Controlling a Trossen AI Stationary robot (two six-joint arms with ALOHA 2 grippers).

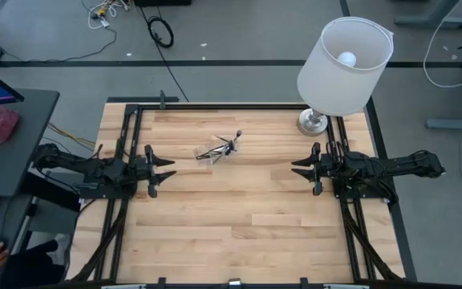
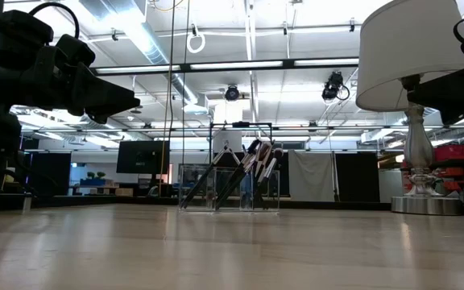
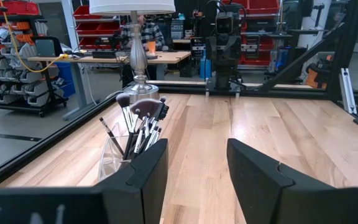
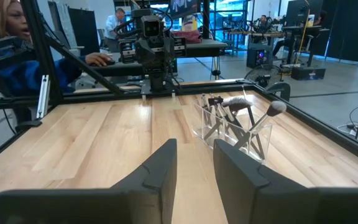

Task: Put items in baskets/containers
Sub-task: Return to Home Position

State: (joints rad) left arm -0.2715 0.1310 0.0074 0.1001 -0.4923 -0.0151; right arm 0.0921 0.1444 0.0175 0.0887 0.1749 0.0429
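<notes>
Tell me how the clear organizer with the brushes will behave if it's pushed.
The organizer looks thin clear plastic, so probably light and apt to slide on the smooth table. The brushes lean tall above its rim, so a high push might tip it. Left gripper and right gripper wait at the sides.

Pale wooden tabletop (image 1: 247, 217), smooth with a soft sheen; clear glossy plastic holder (image 4: 261, 144); lamp base (image 1: 312, 122) polished metal, its shade (image 1: 343, 68) matt white fabric.
</notes>
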